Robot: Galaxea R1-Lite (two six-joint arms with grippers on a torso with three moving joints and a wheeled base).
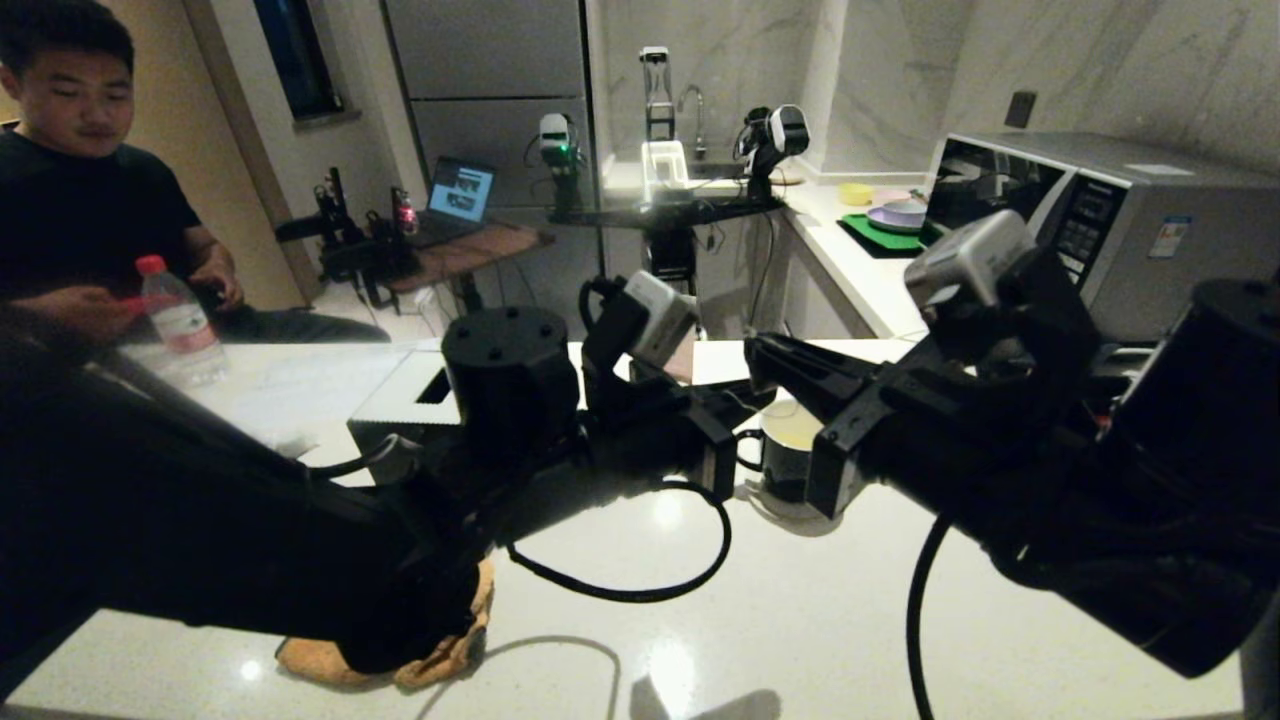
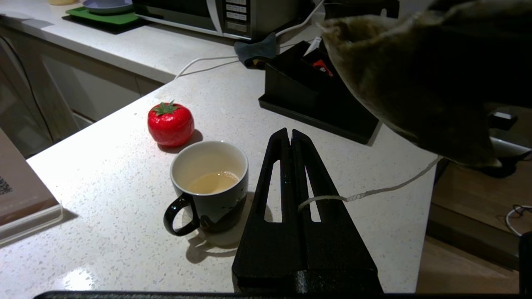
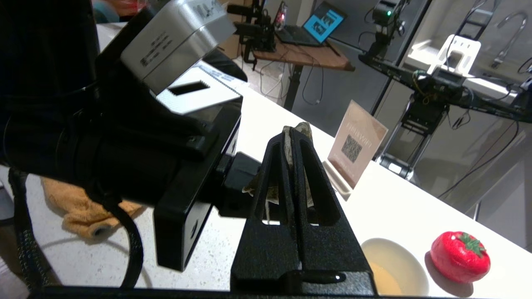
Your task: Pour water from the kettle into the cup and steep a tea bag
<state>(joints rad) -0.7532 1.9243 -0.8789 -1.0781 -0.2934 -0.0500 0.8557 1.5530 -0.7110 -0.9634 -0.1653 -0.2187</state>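
Nearest the robot, an orange cloth (image 1: 400,665) lies at the table's (image 1: 820,620) front edge under the left arm, well clear of the work.

Both hands hang above the middle of the table, just beside the cup (image 2: 210,187). The left hand (image 2: 289,137) has its fingers pressed together on the thin string (image 2: 365,193), which runs from between them up toward the pouch. The right hand (image 3: 296,135) pinches the tea bag (image 3: 301,129) itself, the greyish-tan pouch sticking out past its fingertips. Holding both ends like this probably keeps the bag from swinging and the string taut, so the pouch can be guided over the rim while the tag end stays outside.

From the left wrist, the pouch (image 2: 415,79) looms close and tilted, its long axis slanting, the lower end toward the string; it is above the table and not yet in the cup.

The cup stands upright, handle toward the left, with pale yellowish water (image 2: 213,182) low inside, so pouring looks done and steeping remains.

Just beyond it sits a red tomato-shaped object (image 2: 170,123), and toward the table's right side a black organiser (image 2: 307,95) with sachets. The kettle is not in view. A person (image 1: 80,200) sits past the far left corner, near a bottle (image 1: 180,322).
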